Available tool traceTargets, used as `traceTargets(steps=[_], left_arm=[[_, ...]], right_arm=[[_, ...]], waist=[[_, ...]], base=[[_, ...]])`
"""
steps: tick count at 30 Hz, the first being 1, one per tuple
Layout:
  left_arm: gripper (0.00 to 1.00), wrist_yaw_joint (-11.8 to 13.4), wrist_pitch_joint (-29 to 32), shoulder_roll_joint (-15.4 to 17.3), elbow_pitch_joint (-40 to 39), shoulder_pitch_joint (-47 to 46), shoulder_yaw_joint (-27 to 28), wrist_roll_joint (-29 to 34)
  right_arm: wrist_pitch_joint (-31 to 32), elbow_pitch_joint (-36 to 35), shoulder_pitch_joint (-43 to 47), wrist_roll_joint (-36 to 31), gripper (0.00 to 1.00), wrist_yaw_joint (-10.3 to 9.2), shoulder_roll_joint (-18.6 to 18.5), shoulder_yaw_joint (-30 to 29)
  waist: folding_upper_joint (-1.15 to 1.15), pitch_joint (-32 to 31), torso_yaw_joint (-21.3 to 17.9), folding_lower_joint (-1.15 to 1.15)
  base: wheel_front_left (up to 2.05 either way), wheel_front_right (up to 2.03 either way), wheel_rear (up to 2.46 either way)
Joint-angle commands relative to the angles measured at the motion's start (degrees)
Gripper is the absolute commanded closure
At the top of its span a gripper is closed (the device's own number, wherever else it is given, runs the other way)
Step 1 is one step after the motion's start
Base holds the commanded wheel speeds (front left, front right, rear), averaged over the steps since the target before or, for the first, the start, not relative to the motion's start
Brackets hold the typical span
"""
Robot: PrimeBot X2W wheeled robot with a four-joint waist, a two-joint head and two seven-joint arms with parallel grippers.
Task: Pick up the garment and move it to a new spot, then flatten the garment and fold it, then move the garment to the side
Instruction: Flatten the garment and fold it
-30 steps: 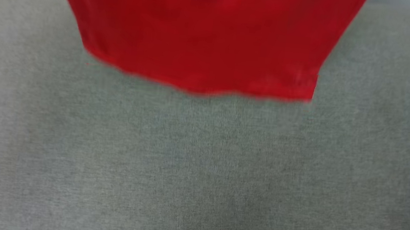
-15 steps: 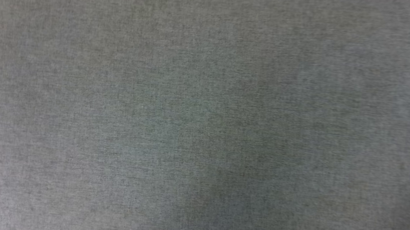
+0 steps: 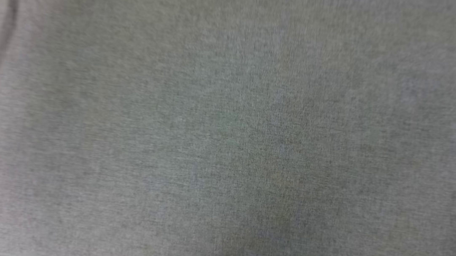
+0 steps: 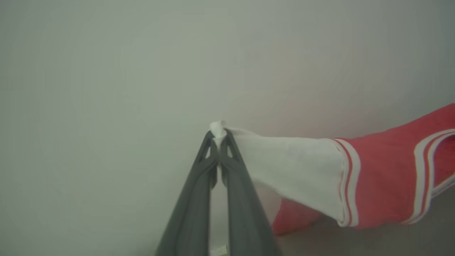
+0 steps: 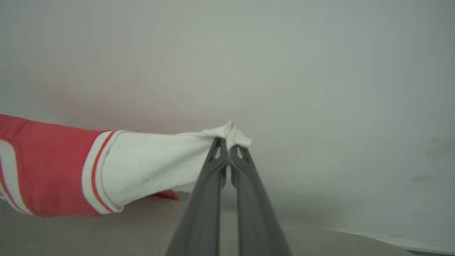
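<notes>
From our left wrist we see our left gripper [image 4: 218,137] clenched on a white sleeve tip of the garment [image 4: 384,177], whose red body stretches off to that view's right. Our right wrist mirrors it, with our right gripper [image 5: 228,145] pinched on a white sleeve. Our head camera gives us blurred grey cloth surface [image 3: 226,145], with a thin dark line [image 3: 11,16] at its left edge

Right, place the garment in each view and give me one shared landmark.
Head view: grey surface, the shared landmark.
Left wrist view: garment at right, white sleeve pinched by left gripper; grey surface below.
Right wrist view: garment at left, sleeve pinched by right gripper; grey surface below.
</notes>
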Motion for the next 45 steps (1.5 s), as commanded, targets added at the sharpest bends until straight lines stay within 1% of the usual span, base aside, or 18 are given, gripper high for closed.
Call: traceTargets(steps=[1,3,6,10,14,17,18,20,26,32,35,39,43,45], left_arm=[[1.0,0.0,-0.7,0.4,-0.1,3.1,-0.5,0.2],[1.0,0.0,-0.9,0.1,-0.4,8.7,-1.5,-0.4],[1.0,0.5,0.4,1.0,-2.2,17.6,-3.2,-0.4],[1.0,1.3,5.3,3.4,-5.0,28.3,-4.5,-1.8],[1.0,1.9,10.6,7.3,-8.2,37.3,-5.9,-2.5],[1.0,2.6,13.6,9.2,-11.4,43.3,-5.8,-4.4],[1.0,2.6,13.6,9.2,-11.4,43.3,-5.8,-4.4],[1.0,3.1,15.7,10.4,-13.9,47.2,-6.0,-5.4],[1.0,5.7,19.9,13.8,-22.3,58.0,-5.1,-9.0],[1.0,8.0,23.6,16.0,-29.4,68.0,-6.1,-11.5],[1.0,9.0,24.4,16.0,-31.4,71.6,-6.7,-12.5],[1.0,9.8,24.7,15.5,-32.3,74.4,-7.4,-13.3],[1.0,9.5,24.5,15.1,-31.8,75.3,-8.4,-13.0],[1.0,8.9,24.3,15.3,-32.2,74.7,-9.0,-12.2]], right_arm=[[0.0,-0.1,2.6,0.2,1.0,-0.04,-1.1,0.2],[0.6,-0.7,7.8,-0.8,1.0,-0.04,-3.3,2.6],[2.9,-0.5,15.4,2.1,1.0,-0.04,-3.7,2.5],[7.0,-2.2,24.9,5.5,1.0,-0.05,-5.7,2.3],[11.2,-5.3,33.6,8.6,1.0,-0.06,-7.2,1.6],[14.3,-8.0,40.2,10.6,1.0,-0.07,-7.5,0.3],[14.3,-8.0,40.2,10.6,1.0,-0.07,-7.5,0.3],[16.4,-10.1,44.2,11.8,1.0,-0.07,-7.5,-0.7],[22.5,-17.4,56.6,14.1,1.0,-0.07,-7.0,-4.6],[29.2,-26.0,68.4,15.0,1.0,-0.06,-5.6,-10.1],[32.6,-29.9,73.6,14.6,1.0,-0.06,-4.2,-12.5],[36.0,-34.1,78.6,13.8,1.0,-0.05,-2.0,-15.0],[37.5,-36.4,80.7,12.9,1.0,-0.05,-0.8,-15.8],[37.7,-36.8,80.8,12.3,1.0,-0.05,-0.7,-16.1]], waist=[[0.0,-3.4,0.4,-0.01],[0.0,-6.0,0.6,-0.01],[0.0,-10.3,0.5,-0.01],[0.0,-14.8,0.5,-0.01],[0.0,-18.8,0.3,-0.01],[0.0,-21.5,0.1,-0.01],[0.0,-21.5,0.1,-0.01],[0.0,-23.0,0.0,-0.01],[0.0,-26.3,-0.3,-0.01],[0.0,-27.7,-0.5,-0.01],[0.0,-28.0,-0.5,-0.01],[0.0,-28.2,-0.5,-0.01],[0.0,-28.0,-0.3,-0.01],[0.0,-27.5,0.0,-0.01]], base=[[0.0,0.0,0.0],[0.0,0.0,0.0],[0.0,0.0,0.0],[0.0,0.0,0.0],[0.0,0.0,0.0],[0.0,0.0,0.0],[0.0,0.0,0.0],[0.0,0.0,0.0],[0.0,0.0,0.0],[0.0,0.0,0.0],[0.0,0.0,0.0],[0.0,0.0,0.0],[0.0,0.0,0.0],[0.0,0.0,0.0]])
